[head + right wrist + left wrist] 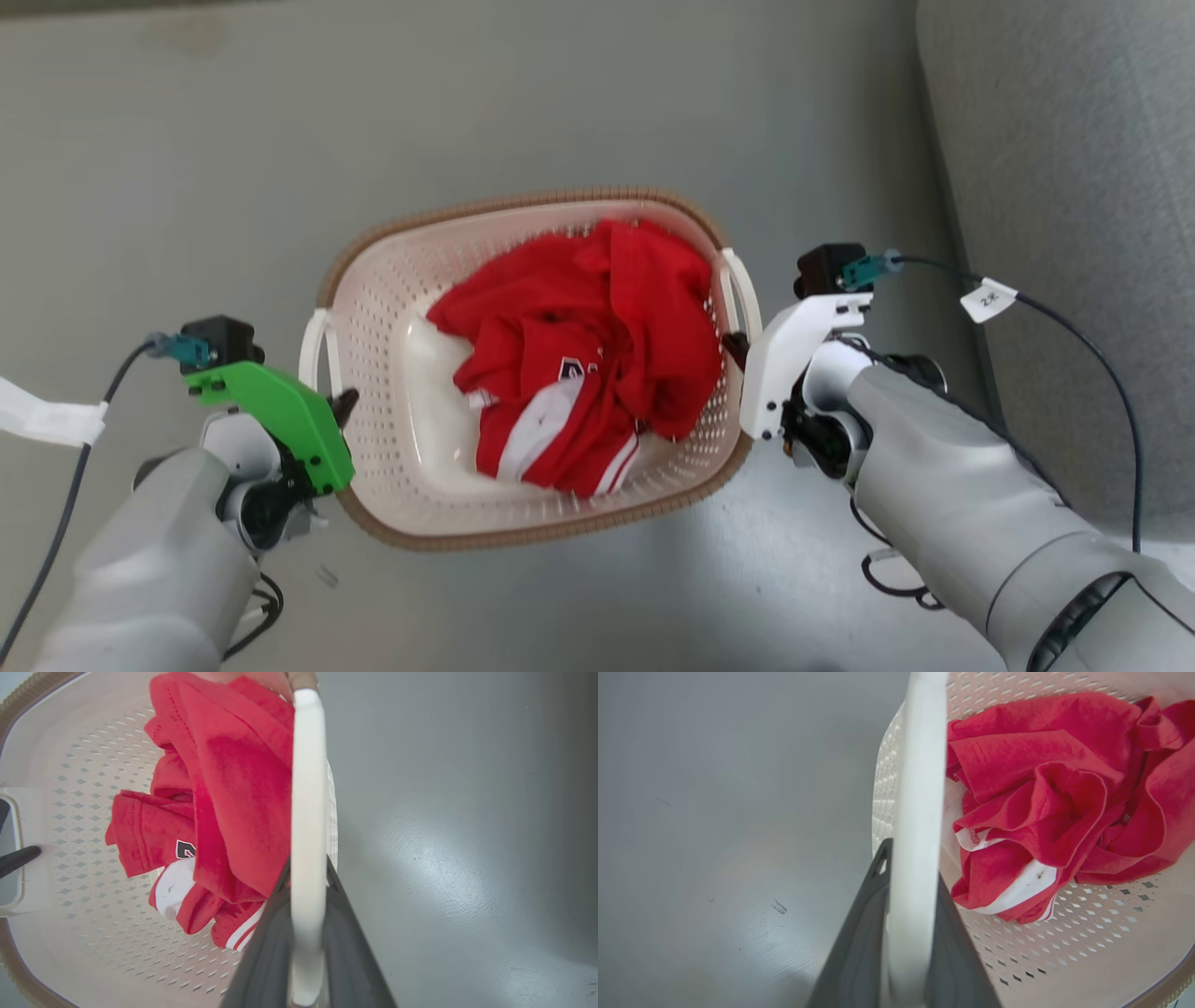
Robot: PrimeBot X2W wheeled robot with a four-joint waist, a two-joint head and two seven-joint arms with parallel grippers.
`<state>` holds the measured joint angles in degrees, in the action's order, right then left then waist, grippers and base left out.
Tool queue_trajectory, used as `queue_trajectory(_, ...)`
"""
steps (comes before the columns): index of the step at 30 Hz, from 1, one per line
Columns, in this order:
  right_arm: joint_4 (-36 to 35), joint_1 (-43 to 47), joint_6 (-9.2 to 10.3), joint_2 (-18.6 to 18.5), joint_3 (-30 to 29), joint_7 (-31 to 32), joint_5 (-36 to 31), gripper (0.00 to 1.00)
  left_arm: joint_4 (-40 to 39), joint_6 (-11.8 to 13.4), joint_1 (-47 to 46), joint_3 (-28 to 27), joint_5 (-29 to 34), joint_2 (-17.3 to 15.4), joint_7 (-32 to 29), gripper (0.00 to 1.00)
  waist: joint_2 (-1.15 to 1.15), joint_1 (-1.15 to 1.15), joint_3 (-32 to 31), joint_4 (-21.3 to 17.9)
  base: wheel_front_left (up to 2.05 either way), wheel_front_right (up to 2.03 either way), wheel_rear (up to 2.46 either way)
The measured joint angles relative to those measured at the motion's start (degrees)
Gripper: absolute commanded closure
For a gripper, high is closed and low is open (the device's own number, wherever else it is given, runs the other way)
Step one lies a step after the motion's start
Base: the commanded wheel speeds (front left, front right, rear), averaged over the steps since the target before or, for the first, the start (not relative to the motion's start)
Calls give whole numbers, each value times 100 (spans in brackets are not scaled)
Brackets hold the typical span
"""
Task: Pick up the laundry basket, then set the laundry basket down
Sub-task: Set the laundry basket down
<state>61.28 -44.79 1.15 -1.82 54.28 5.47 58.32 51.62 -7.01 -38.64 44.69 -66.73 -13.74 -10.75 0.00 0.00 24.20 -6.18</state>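
My left gripper (909, 872) was clamped on the left handle (915, 788), and my right gripper (308, 872) on the right handle (306, 788). The laundry basket (392, 439) hung between them, long axis claw to claw, with red clothing (579, 355) inside. I couldn't tell whether its base met the floor (187, 187).

One laundry basket (383, 308); two white loop handles, a left handle (316, 347) and a right handle (744, 289); one heap of red-and-white clothing (588, 355), pieces too tangled to count; two grippers, left gripper (344, 403) and right gripper (735, 343); two dark cables (1074, 329), each with one white tag (987, 300).
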Motion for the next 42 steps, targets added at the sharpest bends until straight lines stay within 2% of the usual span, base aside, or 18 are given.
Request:
queue_trajectory(13, -5, -505, 147, 3, -7, -495, -151, 100, -73, 0, -552, 103, 240, -69, 525, 100, 0, 0, 1062, -26, 0, 0, 0)
queue_trajectory(26, 32, -881, 199, 5, -37, -748, -182, 100, -104, -1, -979, 234, 414, -129, 903, 100, 0, 1, 2062, 16, 0, 0, 0)
queue_trajectory(42, 102, -879, 242, 2, -18, -802, -79, 100, -7, -1, -1071, 437, 412, -62, 1139, 100, 0, 0, 2440, 90, 0, 0, 0)
